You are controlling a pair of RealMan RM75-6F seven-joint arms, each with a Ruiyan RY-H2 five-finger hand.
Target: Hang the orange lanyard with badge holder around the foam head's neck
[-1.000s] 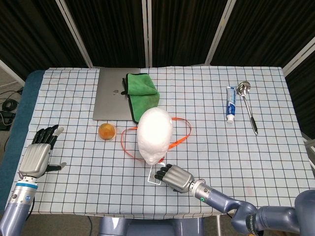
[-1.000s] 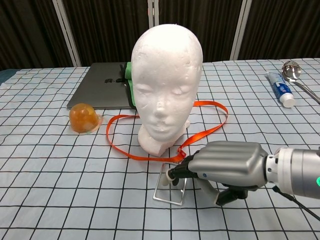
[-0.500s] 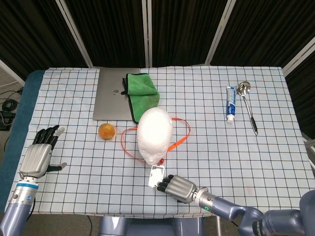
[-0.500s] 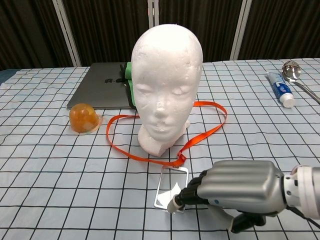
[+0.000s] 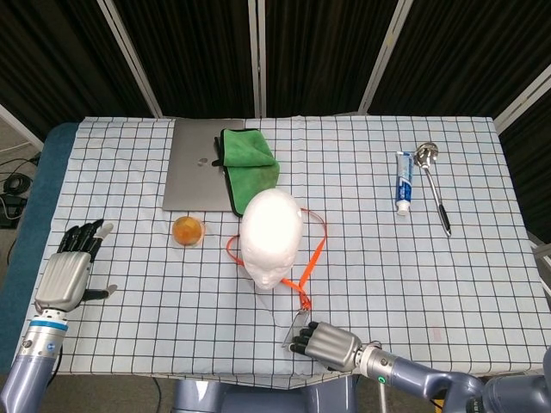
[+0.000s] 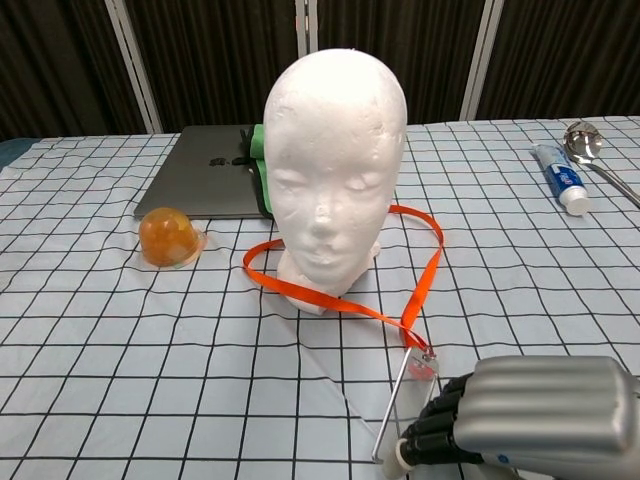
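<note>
Right hand: the right hand [image 6: 520, 425] sat near the table's front edge, fingers curled around the lower end of the clear badge holder [image 6: 400, 405], which it held tilted up.
Left hand: the left hand [image 5: 71, 268] rested at the far left, fingers extended and apart, holding nothing.
Lanyard: the orange lanyard [image 6: 415, 270] looped around the base of the foam head [image 6: 330, 165] on the table (drawn fairly taut toward the badge).
Risk: further pulling toward the edge could probably drag or topple the light head, or slip the strap under its base.

No text can be read; the toothpaste tube [image 5: 404, 181] bears only blurred print.
</note>
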